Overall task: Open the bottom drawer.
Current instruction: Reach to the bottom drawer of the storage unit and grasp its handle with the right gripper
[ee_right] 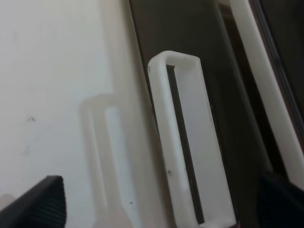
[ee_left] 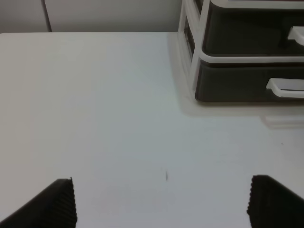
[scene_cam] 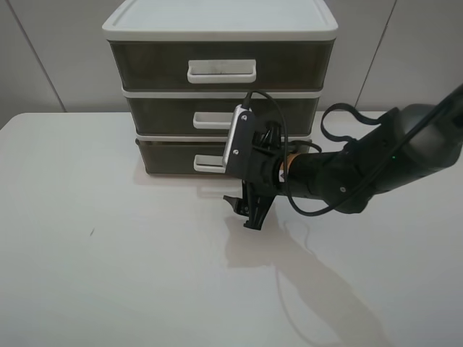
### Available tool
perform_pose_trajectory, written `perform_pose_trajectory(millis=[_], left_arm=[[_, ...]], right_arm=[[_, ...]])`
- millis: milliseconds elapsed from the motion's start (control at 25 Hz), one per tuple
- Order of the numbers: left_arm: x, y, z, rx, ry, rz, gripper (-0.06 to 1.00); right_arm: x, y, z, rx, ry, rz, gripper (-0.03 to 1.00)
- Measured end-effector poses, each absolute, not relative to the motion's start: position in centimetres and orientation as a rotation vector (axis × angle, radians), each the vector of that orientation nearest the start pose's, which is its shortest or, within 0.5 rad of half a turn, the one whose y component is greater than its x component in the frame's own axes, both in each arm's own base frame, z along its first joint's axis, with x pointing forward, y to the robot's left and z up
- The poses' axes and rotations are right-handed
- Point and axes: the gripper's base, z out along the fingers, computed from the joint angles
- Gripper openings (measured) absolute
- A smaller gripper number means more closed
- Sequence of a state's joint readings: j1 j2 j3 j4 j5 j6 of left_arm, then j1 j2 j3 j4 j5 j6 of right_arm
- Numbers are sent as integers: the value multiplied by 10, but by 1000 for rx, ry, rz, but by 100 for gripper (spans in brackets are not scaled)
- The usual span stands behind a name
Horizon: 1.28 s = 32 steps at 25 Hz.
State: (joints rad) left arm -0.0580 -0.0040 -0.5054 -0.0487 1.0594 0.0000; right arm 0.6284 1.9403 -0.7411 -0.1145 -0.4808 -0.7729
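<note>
White tabletop point(scene_cam: 108, 275) meeting a pale panelled wall point(scene_cam: 43, 58) at frame top, right gripper point(scene_cam: 246, 212) hovering spread wide before the white handle point(ee_right: 164, 142) of the bottom drawer point(scene_cam: 166, 157), left gripper point(ee_left: 161, 204) gaping wide.

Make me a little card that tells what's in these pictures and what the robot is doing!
furniture: drawer unit with three drawers, standing on a white table
bottom drawer: dark, looks shut
handle: white loop, nothing gripping it
right tool: open, close in front of that handle
left tool: open, over the table, away from the drawers
job left: pull the lowest drawer out
</note>
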Motion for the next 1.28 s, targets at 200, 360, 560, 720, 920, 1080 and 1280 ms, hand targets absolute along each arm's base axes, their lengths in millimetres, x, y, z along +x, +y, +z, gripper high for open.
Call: perform_pose_trajectory(millis=[200,360,560,720,920,1080,1280], left_arm=[[-6,-4,279,61,2033,-95,74],[-6,-4,279,61,2033,-95,74],[-6,-4,279,61,2033,-95,74],[-6,-4,279,61,2033,-95,74],[-6,-4,279,61,2033,-95,74],[-6,-4,279,61,2033,-95,74],[-6,-4,279,61,2033,-95,74]], right_arm=[[269,211,87,-1566,1587,-70,79],[268,213,78,-1545,1594,-68,79],[270,212,72,-1546,1582,-91,79],[271,213,70,-1547,1576,-96,79],[275,217,69,-1544,1572,-97,79],[275,216,68,-1548,1576,-97,75],[277,218,70,-1523,1560,-100,48]])
